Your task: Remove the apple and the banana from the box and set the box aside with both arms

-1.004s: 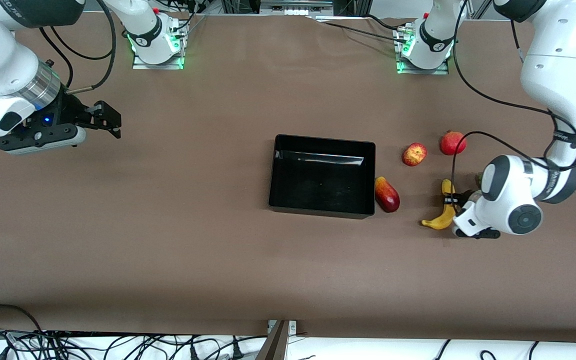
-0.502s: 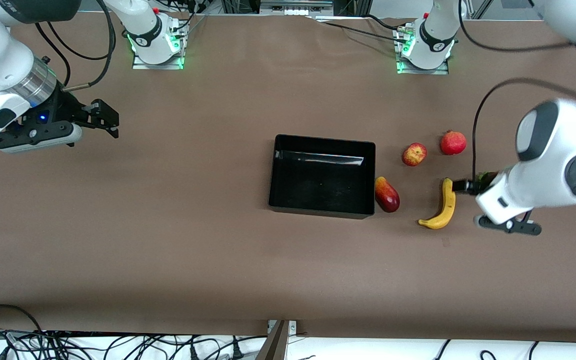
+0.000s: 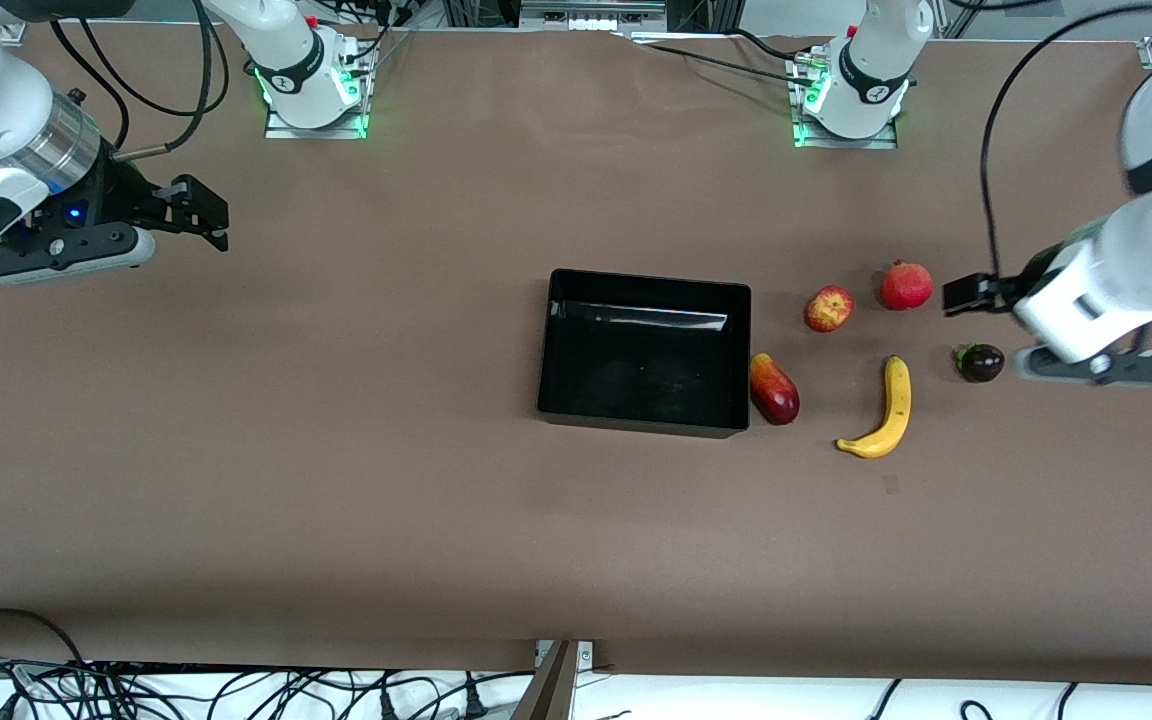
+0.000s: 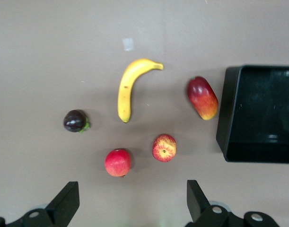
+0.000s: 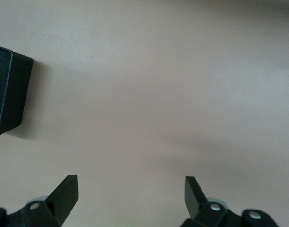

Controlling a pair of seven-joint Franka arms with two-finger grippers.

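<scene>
The left gripper (image 4: 130, 201) has its fingers wide apart and holds nothing, up over the table's left-arm end. The right gripper (image 3: 201, 213) is spread wide and empty too, waiting over bare table at the right-arm end. The banana (image 3: 884, 410) lies on the table, with a mango (image 3: 774, 388) between it and the black box (image 3: 644, 415). The apple (image 3: 828, 308) sits beside a pomegranate (image 3: 905, 286). A small dark fruit (image 3: 979, 362) lies near the banana.
</scene>
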